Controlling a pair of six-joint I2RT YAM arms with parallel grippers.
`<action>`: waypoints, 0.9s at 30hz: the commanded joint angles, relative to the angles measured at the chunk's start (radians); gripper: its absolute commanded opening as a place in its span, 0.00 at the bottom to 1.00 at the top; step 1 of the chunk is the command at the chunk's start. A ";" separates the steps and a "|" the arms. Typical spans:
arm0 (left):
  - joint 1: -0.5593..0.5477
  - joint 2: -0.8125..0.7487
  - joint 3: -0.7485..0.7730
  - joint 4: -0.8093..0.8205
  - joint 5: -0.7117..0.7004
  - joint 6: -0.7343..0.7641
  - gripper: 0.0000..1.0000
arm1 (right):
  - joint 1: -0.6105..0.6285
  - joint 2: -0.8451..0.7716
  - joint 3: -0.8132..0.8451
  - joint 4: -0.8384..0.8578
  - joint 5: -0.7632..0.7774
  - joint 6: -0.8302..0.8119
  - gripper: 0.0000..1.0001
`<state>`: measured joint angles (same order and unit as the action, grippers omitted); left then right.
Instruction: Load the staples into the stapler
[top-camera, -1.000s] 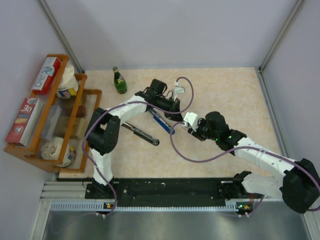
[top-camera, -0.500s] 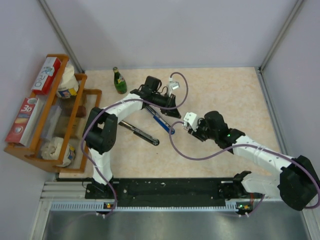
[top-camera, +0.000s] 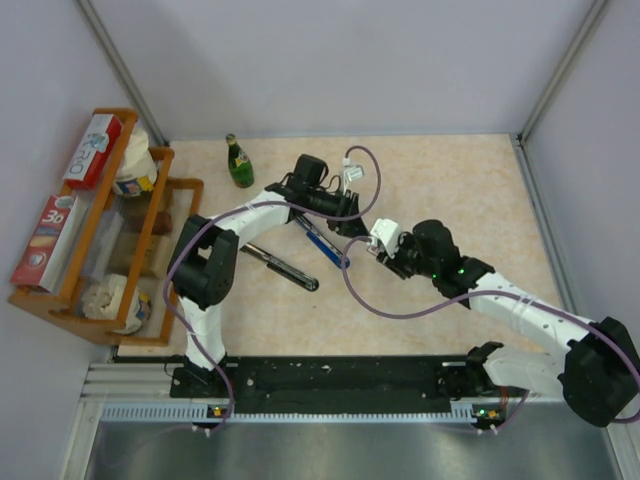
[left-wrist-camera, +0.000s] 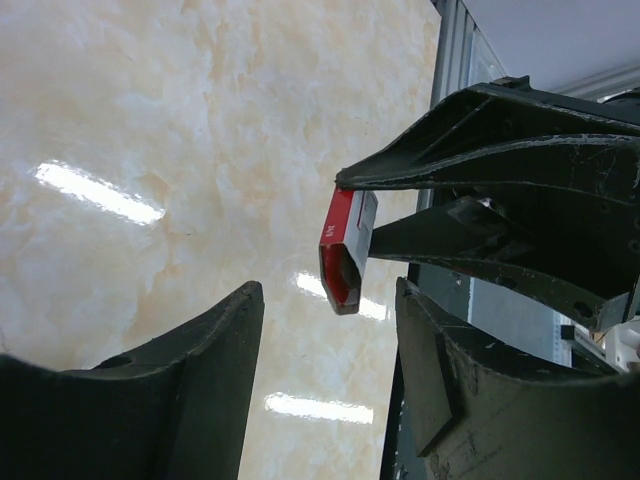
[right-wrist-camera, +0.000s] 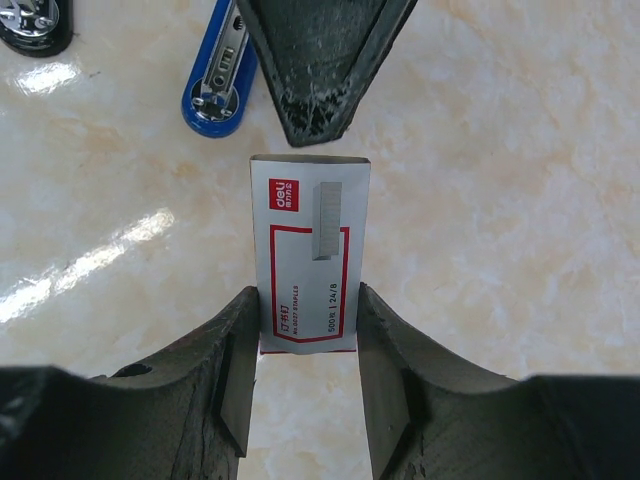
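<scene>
Rack (top-camera: 190, 184): wooden, standing at the table's left edge; boxes and wrapped rolls sit on its shelves.
Bottle (top-camera: 239, 163): green, upright, near the far edge, left of centre.
Dark tool (top-camera: 283, 267): long and black, lying flat and slanted left of the table's middle; whether it joins the stapler cannot be told.
Stapler (top-camera: 322, 241): blue, lying flat and slanted at the table's middle, just right of the dark tool; nothing grips it.
Left gripper (left-wrist-camera: 325, 340): released; the jaws stand apart with nothing between them. It reaches over the far end of the stapler and points at the box.
Staples (right-wrist-camera: 308, 250): small white box with a red-framed label and a printed grey staple strip. It is over the table's middle, just right of the stapler, and its red end face is turned toward the left wrist camera. In the right wrist view a dark tip of the left gripper sits just beyond its far end, with a slim gap.
Right gripper (right-wrist-camera: 308, 310): grasping the box, one finger pressed on each long side, with the far half of the box projecting past the fingertips.
Table (top-camera: 450, 190): pale marbled top; the right half carries only the right arm.
</scene>
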<state>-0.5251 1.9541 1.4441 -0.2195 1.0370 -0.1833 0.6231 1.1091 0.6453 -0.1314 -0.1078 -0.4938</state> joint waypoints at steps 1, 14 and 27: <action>-0.041 -0.008 0.019 0.039 0.031 -0.015 0.60 | -0.005 -0.023 0.045 0.062 -0.007 0.018 0.40; -0.087 0.017 0.048 -0.040 -0.015 0.067 0.56 | 0.004 -0.040 0.042 0.062 -0.021 0.017 0.40; -0.095 0.034 0.053 -0.026 -0.003 0.048 0.40 | 0.018 -0.035 0.042 0.059 -0.026 0.012 0.40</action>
<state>-0.6140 1.9755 1.4574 -0.2604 1.0222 -0.1448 0.6289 1.0931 0.6453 -0.0978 -0.1196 -0.4862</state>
